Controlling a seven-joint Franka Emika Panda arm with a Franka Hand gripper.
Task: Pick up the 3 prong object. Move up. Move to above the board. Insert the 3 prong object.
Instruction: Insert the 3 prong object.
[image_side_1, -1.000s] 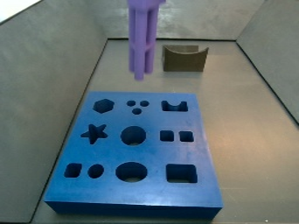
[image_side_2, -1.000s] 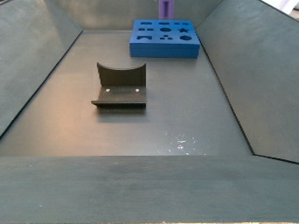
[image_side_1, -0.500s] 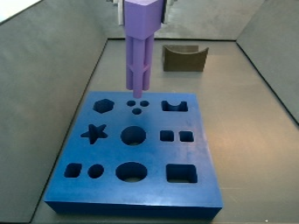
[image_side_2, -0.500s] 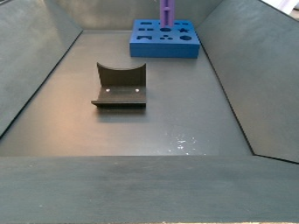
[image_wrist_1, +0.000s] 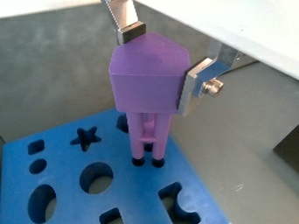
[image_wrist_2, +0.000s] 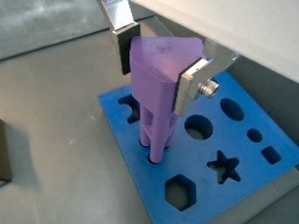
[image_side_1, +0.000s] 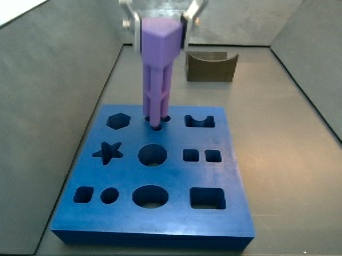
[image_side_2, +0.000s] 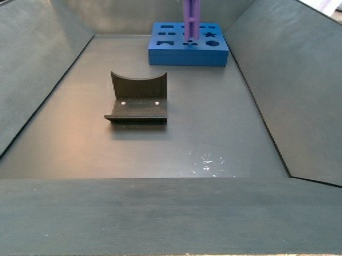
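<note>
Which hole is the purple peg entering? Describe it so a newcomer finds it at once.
Start at the board, the blue block on the grey floor. The gripper holds the 3 prong object upright over its far row, between the hexagon hole and U-shaped hole. It is the only three-dot cluster.

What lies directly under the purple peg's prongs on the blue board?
The 3 prong object, clamped by the gripper, stands upright with its prong tips at the board's three small holes. The prongs cover those holes, so insertion depth is hidden.

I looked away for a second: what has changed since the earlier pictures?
The gripper, still clamped on the tall purple plastic 3 prong object, has come straight down, so the prong tips now meet the flat blue board at its three small holes. The board and the dark brown notched block stayed put.
</note>
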